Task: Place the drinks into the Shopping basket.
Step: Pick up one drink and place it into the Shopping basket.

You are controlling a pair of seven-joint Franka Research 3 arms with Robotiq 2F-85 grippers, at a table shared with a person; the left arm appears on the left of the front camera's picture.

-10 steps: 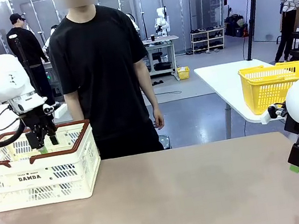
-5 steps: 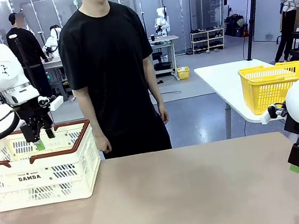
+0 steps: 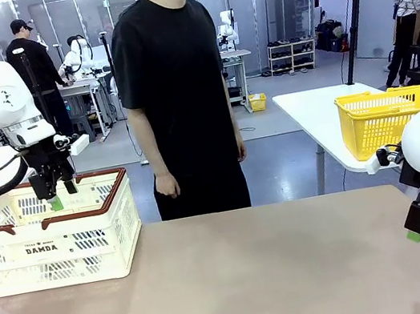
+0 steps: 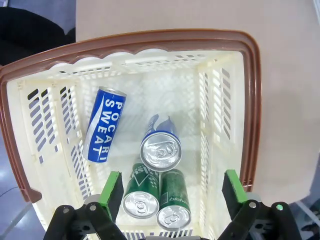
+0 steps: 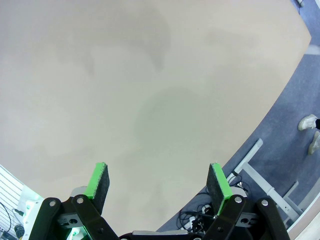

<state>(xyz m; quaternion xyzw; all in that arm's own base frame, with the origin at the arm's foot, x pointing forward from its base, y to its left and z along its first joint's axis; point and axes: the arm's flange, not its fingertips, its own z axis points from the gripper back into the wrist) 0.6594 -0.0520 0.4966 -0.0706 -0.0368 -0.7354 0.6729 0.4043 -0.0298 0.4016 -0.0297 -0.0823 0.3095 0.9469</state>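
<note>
Front view: the left gripper hangs at the left of the frame, directly above the Shopping basket, fingers pointing down into it and holding nothing. The right gripper sits low at the right edge, well apart from the basket, over the bare table. The left arm is by far the nearer to the basket. A person stands behind the table's far edge. The basket's slotted wall hides its contents from this side.

Left wrist view: the jaws stand wide and empty, pads at the lower left and lower right. Below them, inside the basket, lie four drinks: a blue can on its side at centre-left, long axis running up-down in the frame; a second blue can at the centre; and two green cans at the bottom centre, touching one another, their bodies partly hidden.

Right wrist view: the right gripper's jaws are spread wide with nothing between them, above plain tabletop; no can lies near.
</note>
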